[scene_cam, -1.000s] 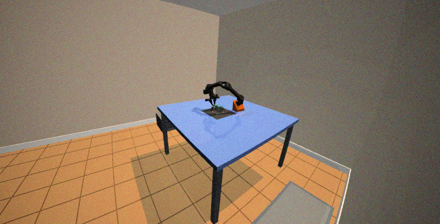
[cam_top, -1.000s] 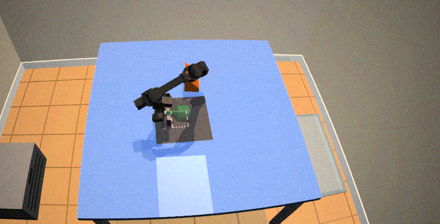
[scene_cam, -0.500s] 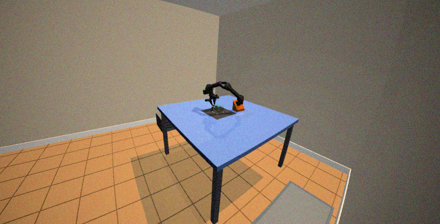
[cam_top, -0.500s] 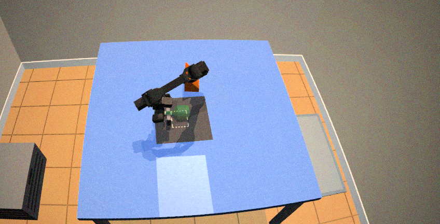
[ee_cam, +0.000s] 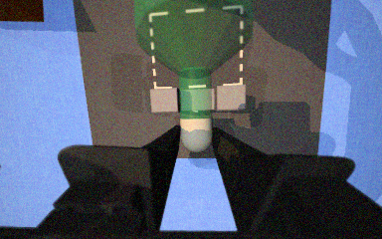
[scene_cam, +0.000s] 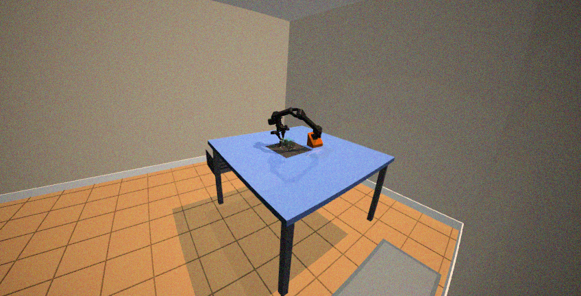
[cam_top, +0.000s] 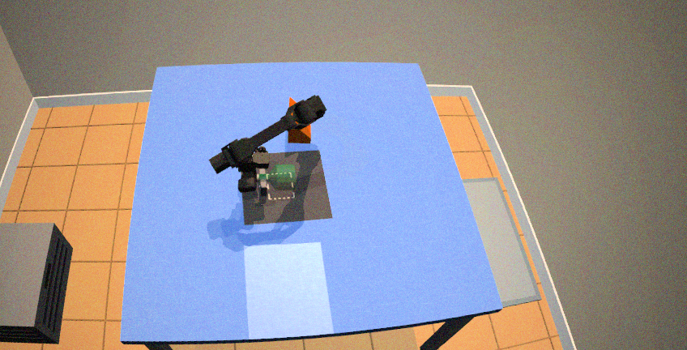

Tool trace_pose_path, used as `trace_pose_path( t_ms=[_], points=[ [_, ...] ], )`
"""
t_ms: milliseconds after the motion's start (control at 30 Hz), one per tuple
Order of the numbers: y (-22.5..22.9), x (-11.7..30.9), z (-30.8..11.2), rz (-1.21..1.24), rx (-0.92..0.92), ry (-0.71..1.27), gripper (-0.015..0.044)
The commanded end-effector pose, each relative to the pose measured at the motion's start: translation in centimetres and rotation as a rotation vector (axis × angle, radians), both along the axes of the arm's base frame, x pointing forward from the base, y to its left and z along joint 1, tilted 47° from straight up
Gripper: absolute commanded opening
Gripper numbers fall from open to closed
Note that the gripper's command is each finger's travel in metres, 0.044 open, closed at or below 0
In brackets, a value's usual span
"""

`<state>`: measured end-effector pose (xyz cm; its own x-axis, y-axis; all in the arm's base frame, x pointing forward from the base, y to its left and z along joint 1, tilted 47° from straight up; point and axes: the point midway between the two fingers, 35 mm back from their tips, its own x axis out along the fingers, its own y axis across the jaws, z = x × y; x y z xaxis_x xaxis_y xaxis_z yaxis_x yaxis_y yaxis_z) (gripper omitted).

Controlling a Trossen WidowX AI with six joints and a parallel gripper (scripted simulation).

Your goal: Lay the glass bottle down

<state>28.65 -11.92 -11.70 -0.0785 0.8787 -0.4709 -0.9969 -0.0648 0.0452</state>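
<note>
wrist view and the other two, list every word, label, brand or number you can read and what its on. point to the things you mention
There is no text to read in any view.
The bottle (cam_top: 285,176) (ee_cam: 195,45): no label or lettering can be made out.
The mat (cam_top: 313,202) (ee_cam: 128,124): only a dashed outline, no writing.
The gripper (ee_cam: 196,130): no readable brand or number.
</note>
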Motion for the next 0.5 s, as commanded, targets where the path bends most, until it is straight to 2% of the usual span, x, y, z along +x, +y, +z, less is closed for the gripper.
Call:
trace_pose_path(
  t_ms=[0,467],
  points=[
    [0.28,0.12,0.13,-0.001,0.003,0.003,0.0114],
    [0.47,0.11,0.00,0.002,-0.006,-0.007,0.0114]
  ],
)
